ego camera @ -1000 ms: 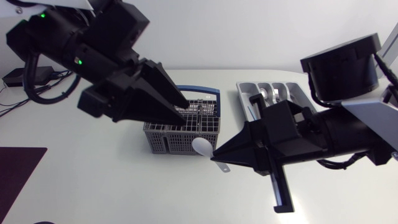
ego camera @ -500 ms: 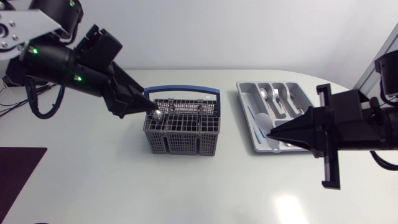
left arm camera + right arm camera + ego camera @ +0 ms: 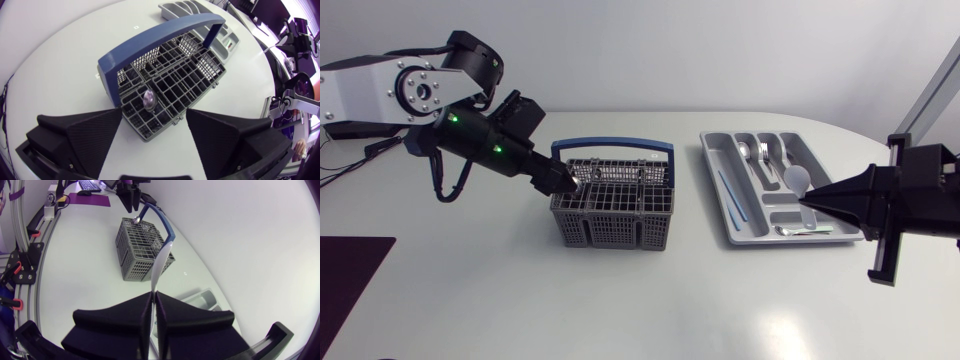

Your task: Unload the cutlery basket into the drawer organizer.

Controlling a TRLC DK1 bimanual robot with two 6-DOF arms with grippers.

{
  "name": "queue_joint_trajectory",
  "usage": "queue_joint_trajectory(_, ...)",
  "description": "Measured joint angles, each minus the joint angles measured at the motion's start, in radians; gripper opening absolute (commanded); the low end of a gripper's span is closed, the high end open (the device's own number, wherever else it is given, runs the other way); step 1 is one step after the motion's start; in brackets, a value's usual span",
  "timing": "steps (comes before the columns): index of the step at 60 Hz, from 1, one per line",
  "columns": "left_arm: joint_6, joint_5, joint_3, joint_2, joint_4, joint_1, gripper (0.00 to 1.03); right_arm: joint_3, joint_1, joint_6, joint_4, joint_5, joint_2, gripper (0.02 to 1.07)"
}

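The grey cutlery basket (image 3: pixel 613 215) with a blue handle stands mid-table. A metal utensil tip (image 3: pixel 577 185) sticks up in its left corner. My left gripper (image 3: pixel 563 181) is open right beside that corner; in the left wrist view the utensil tip (image 3: pixel 148 99) stands just ahead of the gripper (image 3: pixel 152 132), inside the basket (image 3: pixel 175 80). My right gripper (image 3: pixel 804 203) is shut on a white spoon (image 3: pixel 797 179), held over the grey drawer organizer (image 3: pixel 712 150). In the right wrist view the spoon (image 3: pixel 159 265) rises from the gripper (image 3: pixel 153 296).
Inside the organizer lie metal cutlery (image 3: pixel 765 152), two blue sticks (image 3: pixel 730 196) and a pale green piece (image 3: pixel 807 231). A dark purple mat (image 3: pixel 345 280) covers the table's front left corner. The right wrist view shows the basket (image 3: pixel 142 250) far ahead.
My right gripper has carried the white spoon from in front of the basket rightward to above the organizer. My left arm came down to the basket's left corner, and its fingers opened.
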Motion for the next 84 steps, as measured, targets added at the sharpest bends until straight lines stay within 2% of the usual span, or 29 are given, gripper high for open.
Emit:
queue_joint_trajectory(11,-0.007,0.0,0.0,0.021,0.034,0.0,0.82,0.0,-0.068,-0.05,-0.005,-0.021,0.025,0.08)
queue_joint_trajectory(20,-0.01,0.001,0.0,0.051,0.053,0.0,0.81,-0.011,-0.117,-0.095,0.025,-0.025,0.064,0.08)
queue_joint_trajectory(23,-0.013,0.003,0.0,0.059,0.058,-0.003,0.75,-0.015,-0.134,-0.108,0.043,-0.026,0.082,0.08)
queue_joint_trajectory(35,-0.029,0.031,0.0,0.079,0.076,-0.018,0.65,-0.016,-0.205,-0.171,0.075,-0.026,0.168,0.08)
queue_joint_trajectory(42,-0.036,0.05,0.0,0.079,0.085,-0.02,0.65,-0.016,-0.241,-0.203,0.121,-0.024,0.207,0.08)
queue_joint_trajectory(55,-0.04,0.073,0.001,0.101,0.095,-0.02,0.29,-0.055,-0.263,-0.235,0.229,0.003,0.246,0.08)
queue_joint_trajectory(63,-0.044,0.084,0.002,0.123,0.097,-0.02,0.15,-0.055,-0.278,-0.251,0.233,0.005,0.27,0.08)
queue_joint_trajectory(73,-0.058,0.114,0.006,0.125,0.097,-0.019,0.12,-0.055,-0.285,-0.269,0.272,0.012,0.284,0.08)
queue_joint_trajectory(84,-0.059,0.14,0.008,0.126,0.097,-0.01,0.12,-0.109,-0.28,-0.281,0.439,0.088,0.284,0.08)
